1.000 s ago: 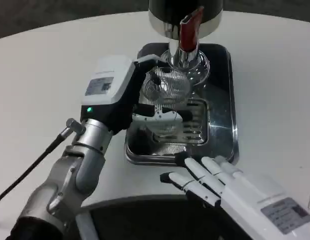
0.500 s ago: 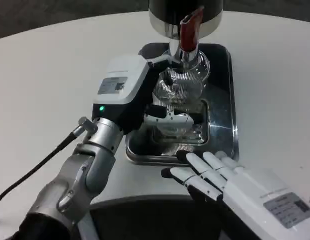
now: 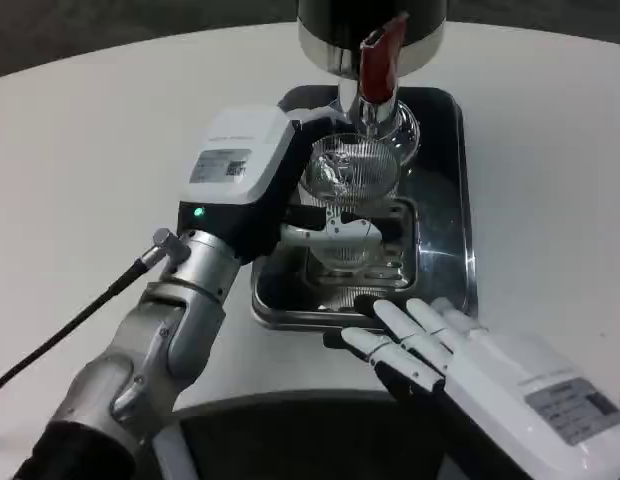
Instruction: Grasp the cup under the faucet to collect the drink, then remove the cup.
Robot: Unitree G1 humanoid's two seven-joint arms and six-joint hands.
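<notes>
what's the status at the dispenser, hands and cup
Left hand grips the clear cup under the faucet, over the metal tray. Right hand open, held in the air near the tray's near edge. Nothing blocking.

Bright even overhead light, glare on the metal tray [image 3: 460, 200], soft shadows, slight blur

A single head view looks down from above and behind the robot's arms, facing forward across the white table [image 3: 80, 130]. It sits close: the left hand [image 3: 252, 175] and right hand [image 3: 470, 375] fill the lower half, forearms running off the bottom edge. The metal tray [image 3: 460, 215] lies mid-frame, and the dispenser [image 3: 370, 30] is cut off by the top edge (only its base and faucet show).
</notes>
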